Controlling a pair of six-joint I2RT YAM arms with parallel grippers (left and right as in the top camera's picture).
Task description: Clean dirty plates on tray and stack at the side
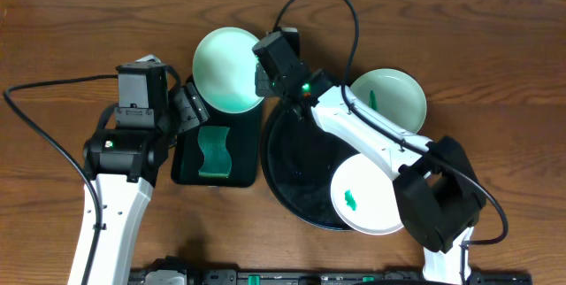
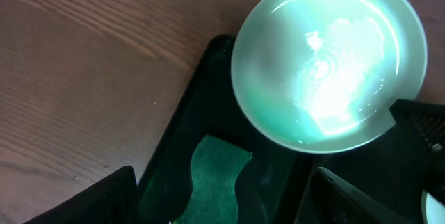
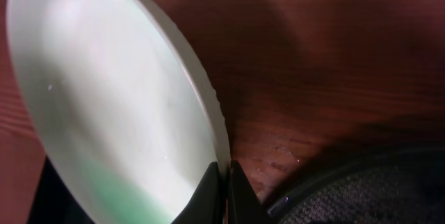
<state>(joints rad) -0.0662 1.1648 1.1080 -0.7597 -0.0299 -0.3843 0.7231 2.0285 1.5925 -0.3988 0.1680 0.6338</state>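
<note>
Nearest us, a smeared white plate [image 1: 364,195] lay at five o'clock on the black tray [image 1: 296,157]. Further back, the left gripper [image 1: 188,108] hung over the green tray [image 1: 190,168], jaws spread wide and holding nothing. Beyond it, at the black tray's eleven o'clock, the right gripper [image 3: 224,182] pinched the mint plate [image 1: 228,68] by its rim, and a second mint plate [image 1: 387,99] sat at two o'clock.

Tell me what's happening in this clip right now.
The right tool is shut on the rim of a mint-green plate, holding it over the far end of the dark green tray, where a green sponge lies. No smear shows on that plate. The left tool is open beside that tray, holding nothing. A white plate with a green smear sits on the black tray, and a second mint plate, also smeared, is at its far right edge. Nothing is stacked yet.
</note>
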